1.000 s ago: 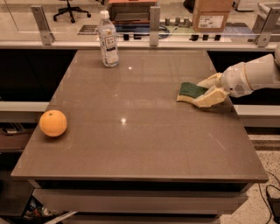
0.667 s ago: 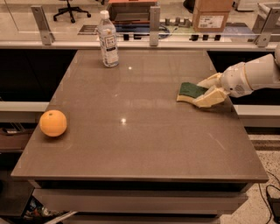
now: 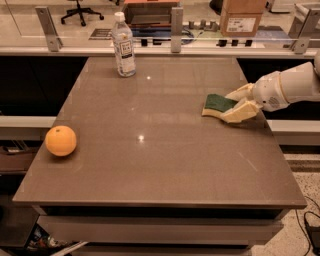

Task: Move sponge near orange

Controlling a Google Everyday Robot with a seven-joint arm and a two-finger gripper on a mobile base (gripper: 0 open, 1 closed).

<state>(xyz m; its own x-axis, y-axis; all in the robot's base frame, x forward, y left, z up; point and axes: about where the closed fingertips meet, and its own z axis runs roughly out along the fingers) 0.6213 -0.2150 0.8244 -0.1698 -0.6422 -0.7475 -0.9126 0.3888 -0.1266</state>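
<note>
Tabletop [image 3: 165, 170] was brown and glossy, with small light reflections near its middle. Nearest to us, the orange [image 3: 61, 140] sat at the left edge of the table, toward the front corner. We found the sponge [image 3: 215, 102] well apart from it, across the table near the right edge, green face up with its pale foam layer showing along the near side. The gripper [image 3: 229, 106] reached in from the right on a white arm [image 3: 295, 85], low over the surface. Its two cream fingers [image 3: 240, 111] sat one on each side of the sponge's right end, and we read them as clamped on it. Farther back, a clear water bottle [image 3: 123, 46] stood upright near the table's far left. Beyond the table we noted a cardboard box [image 3: 242, 17] and an office chair [image 3: 80, 7].
</note>
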